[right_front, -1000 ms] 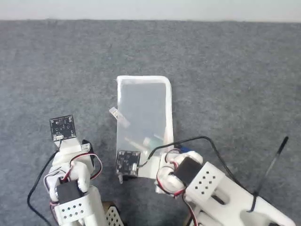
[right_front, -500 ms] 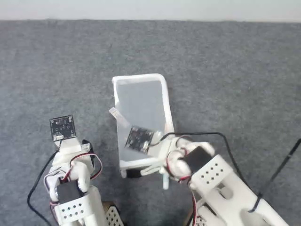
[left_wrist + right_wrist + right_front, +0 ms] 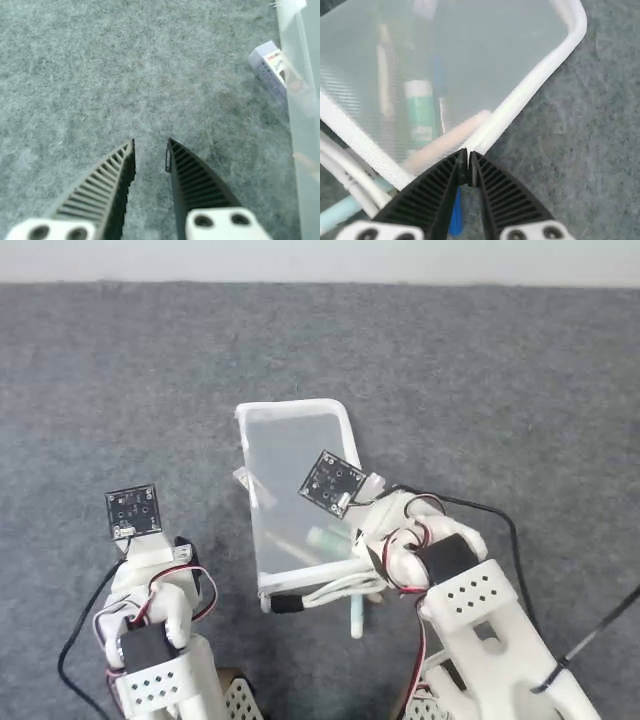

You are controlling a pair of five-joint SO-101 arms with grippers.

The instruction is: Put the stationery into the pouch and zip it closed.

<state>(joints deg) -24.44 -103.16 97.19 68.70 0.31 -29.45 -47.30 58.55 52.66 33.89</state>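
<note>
The right hand [image 3: 468,166] is clenched, its tips pinched together on the white rim of the pouch [image 3: 470,60]. Through the pouch's translucent wall a green-and-white tube [image 3: 420,117] lies inside, slanting across it. In the high view the pouch lies flat in the middle of the grey tabletop [image 3: 500,390], and a pale pen [image 3: 355,618] pokes past its near end. The left hand [image 3: 150,145] is released, jaws apart and holding nothing, above bare tabletop to the pouch's side. A small white block [image 3: 270,67] rests just beside the pouch's long edge.
</note>
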